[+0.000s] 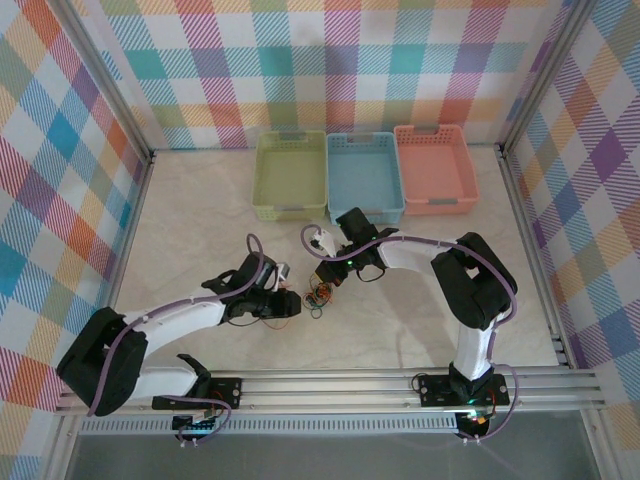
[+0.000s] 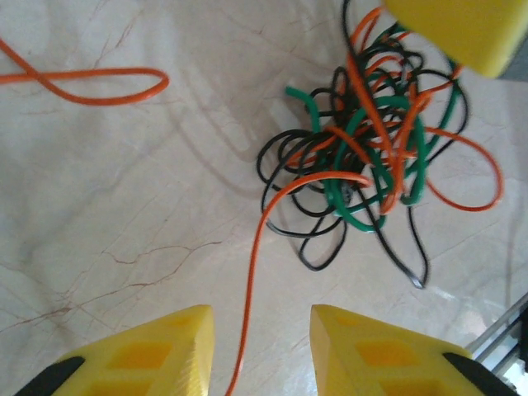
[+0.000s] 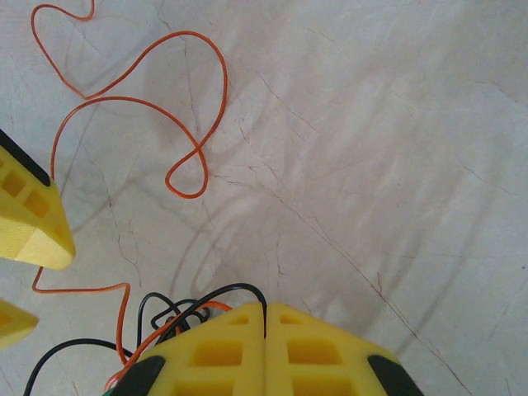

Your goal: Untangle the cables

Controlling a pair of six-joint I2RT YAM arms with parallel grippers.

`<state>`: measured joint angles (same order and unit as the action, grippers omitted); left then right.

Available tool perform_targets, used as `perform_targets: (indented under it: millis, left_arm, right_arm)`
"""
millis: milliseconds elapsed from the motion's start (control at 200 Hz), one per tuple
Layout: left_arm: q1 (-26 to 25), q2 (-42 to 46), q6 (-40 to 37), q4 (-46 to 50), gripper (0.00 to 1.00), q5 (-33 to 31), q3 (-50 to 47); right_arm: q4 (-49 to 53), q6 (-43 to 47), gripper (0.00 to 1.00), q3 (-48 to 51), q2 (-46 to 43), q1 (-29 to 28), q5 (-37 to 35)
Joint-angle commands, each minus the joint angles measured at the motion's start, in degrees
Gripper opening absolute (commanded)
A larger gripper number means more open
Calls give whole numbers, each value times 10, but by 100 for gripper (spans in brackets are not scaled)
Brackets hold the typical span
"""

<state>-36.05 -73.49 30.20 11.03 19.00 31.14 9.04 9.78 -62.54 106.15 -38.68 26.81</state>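
The cables (image 1: 320,295) lie in a small tangle of orange, black and green wires (image 2: 371,157) on the table between the two arms. My left gripper (image 2: 262,330) is open just short of the tangle. One orange wire (image 2: 252,272) runs loose through the gap between its yellow fingers. My right gripper (image 3: 265,318) is shut on a black cable (image 3: 236,286) that arcs out of the seam between its pads, right at the tangle's far side. In the top view the left gripper (image 1: 293,303) and right gripper (image 1: 328,275) flank the tangle.
Three baskets stand in a row at the back: green (image 1: 290,175), blue (image 1: 365,175) and pink (image 1: 435,168). A long orange wire (image 3: 198,107) loops across the marble tabletop away from the tangle. A metal rail (image 1: 330,385) runs along the near edge.
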Motion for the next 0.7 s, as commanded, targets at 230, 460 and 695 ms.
perform_targets:
  millis: [230,460,695]
  left_arm:
    - [-4,-64,-13,11,31,12,56]
    - [-9,-96,-13,-5,26,32,71]
    - [-9,-61,-13,-22,0,11,63]
  right_arm:
    - [4,-5,0,-4,2,1,4]
    - [4,-4,0,-4,1,1,3]
    - [-1,-4,0,0,-5,1,-5]
